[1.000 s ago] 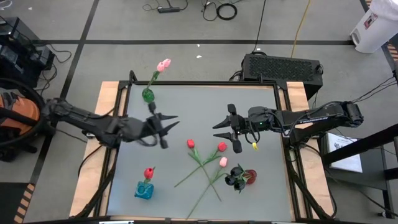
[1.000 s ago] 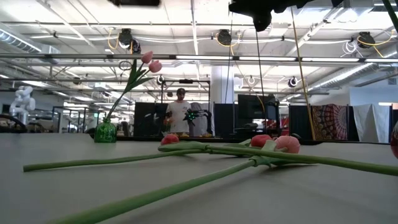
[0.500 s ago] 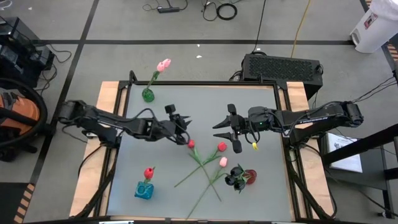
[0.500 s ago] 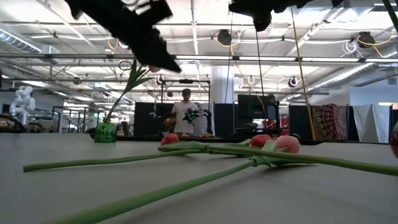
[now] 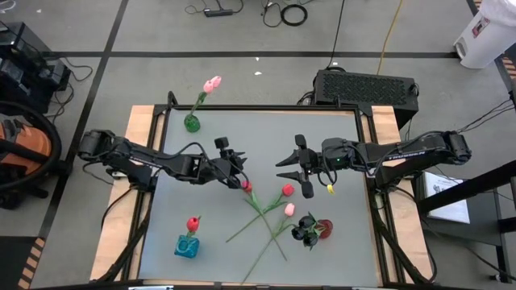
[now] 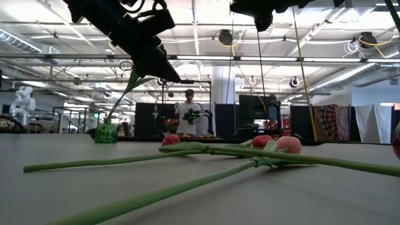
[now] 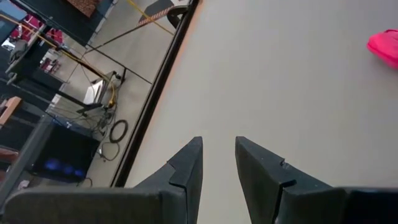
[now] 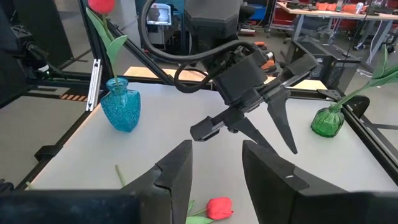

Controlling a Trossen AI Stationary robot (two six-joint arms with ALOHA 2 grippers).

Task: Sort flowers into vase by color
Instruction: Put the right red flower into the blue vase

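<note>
Three tulips lie loose on the grey table with their stems crossed: a red one (image 5: 247, 187), another red one (image 5: 287, 190) and a pink one (image 5: 289, 209). My left gripper (image 5: 239, 173) hovers open just left of the first red head (image 7: 382, 46), above the table and touching nothing. My right gripper (image 5: 296, 169) waits open to the right of the loose tulips. Pink tulips (image 5: 212, 83) stand in a green vase (image 5: 192, 123), a red tulip (image 5: 193, 223) stands in a blue vase (image 5: 186, 246), and black tulips (image 5: 306, 229) stand in a red vase (image 5: 324, 229).
The green vase sits near the table's far left corner, the blue vase by the near left edge and the red vase right of centre near the front. Bare grey table (image 5: 266, 133) stretches between the arms and the far edge. A person (image 6: 189, 115) stands far behind the table.
My left gripper has swung from left of centre toward the table's right and come down close to the left red tulip head, mostly in the first half second. It has stayed open. The flowers and my right arm have kept still.
</note>
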